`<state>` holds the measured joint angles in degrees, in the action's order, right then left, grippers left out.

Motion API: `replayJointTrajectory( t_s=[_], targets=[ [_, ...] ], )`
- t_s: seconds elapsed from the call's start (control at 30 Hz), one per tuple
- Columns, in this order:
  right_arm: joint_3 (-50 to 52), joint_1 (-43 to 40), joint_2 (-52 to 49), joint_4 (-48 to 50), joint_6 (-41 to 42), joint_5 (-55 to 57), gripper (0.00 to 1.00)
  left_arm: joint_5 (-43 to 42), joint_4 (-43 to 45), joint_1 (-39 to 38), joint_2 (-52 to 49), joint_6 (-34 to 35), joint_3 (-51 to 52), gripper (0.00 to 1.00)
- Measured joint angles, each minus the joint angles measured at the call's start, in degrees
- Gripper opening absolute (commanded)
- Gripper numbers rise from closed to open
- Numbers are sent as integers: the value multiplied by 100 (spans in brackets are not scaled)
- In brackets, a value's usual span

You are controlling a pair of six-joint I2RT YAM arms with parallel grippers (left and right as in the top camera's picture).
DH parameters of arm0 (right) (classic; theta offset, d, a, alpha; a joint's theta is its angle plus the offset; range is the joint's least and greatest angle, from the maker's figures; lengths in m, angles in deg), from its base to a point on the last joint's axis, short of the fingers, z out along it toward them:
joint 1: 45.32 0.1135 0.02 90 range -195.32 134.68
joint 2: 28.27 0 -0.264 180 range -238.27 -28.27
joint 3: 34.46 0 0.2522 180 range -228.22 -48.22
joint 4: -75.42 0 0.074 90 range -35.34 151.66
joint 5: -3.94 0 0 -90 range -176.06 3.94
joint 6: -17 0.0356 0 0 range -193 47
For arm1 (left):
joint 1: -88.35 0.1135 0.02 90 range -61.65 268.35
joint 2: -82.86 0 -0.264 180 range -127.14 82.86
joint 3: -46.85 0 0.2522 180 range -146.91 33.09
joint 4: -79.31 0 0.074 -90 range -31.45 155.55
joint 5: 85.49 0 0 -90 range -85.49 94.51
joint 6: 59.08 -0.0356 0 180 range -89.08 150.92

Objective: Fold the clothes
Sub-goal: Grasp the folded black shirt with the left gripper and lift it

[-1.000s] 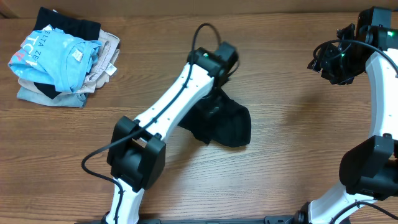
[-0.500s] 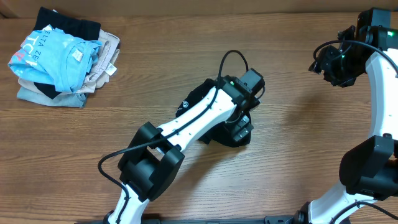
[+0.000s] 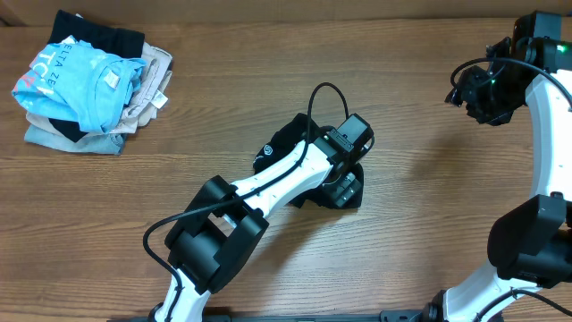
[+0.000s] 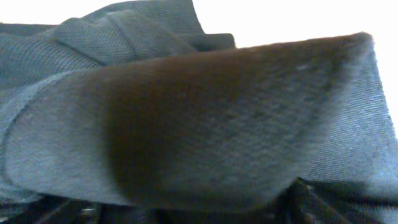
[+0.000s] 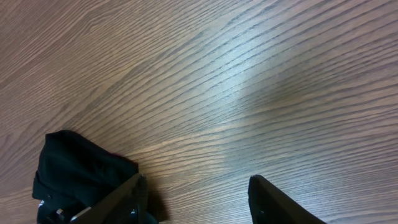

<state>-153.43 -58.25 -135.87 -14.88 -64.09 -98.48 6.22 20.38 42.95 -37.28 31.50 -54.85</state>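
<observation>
We see the black shirt bunched mid-way across the desk beneath the left gripper; its jaws are spread wide. The right gripper hangs well apart, jaws part open and empty.

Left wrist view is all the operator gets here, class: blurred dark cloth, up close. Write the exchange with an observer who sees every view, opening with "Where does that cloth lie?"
Observer: The black shirt lies bunched near the middle of the table, with the left hand down on it.
Operator: Can the right hand help?
Observer: Not from where it is. The right hand is open and holds nothing, over bare wood well off to the side of the shirt.
Operator: Is anything else on the table?
Observer: Yes. A pile of other clothes, with a light blue tee on top, sits at the far left corner, apart from the shirt.
</observation>
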Motion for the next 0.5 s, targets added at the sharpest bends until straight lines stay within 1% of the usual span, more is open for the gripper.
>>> replayJointTrajectory(
  t_s=[0.13, 0.17, 0.2, 0.27, 0.4, 0.43, 0.5],
  targets=[
    [0, 0, 0, 4, 0, 11, 57, 144, 74, 11, 4, 7, 35, 52],
    [0, 2, 0, 2, 0, 24, 57, 190, 92, 26, 4, -2, 42, 48],
    [0, 0, 0, 4, 2, 28, 57, 229, 111, 28, 4, 11, 48, 46],
    [0, 0, 0, 2, 2, 42, 62, 286, 164, 26, 4, 37, 61, 38],
    [0, 0, 0, 0, -13, 46, 62, 330, 284, 9, 35, 59, 122, 10],
    [0, 0, 0, -2, -11, 44, 62, 354, 289, 9, 44, 66, 125, 4],
    [0, 0, 0, -4, -11, 46, 62, 409, 302, -13, 57, 63, 125, 4]
  ],
)
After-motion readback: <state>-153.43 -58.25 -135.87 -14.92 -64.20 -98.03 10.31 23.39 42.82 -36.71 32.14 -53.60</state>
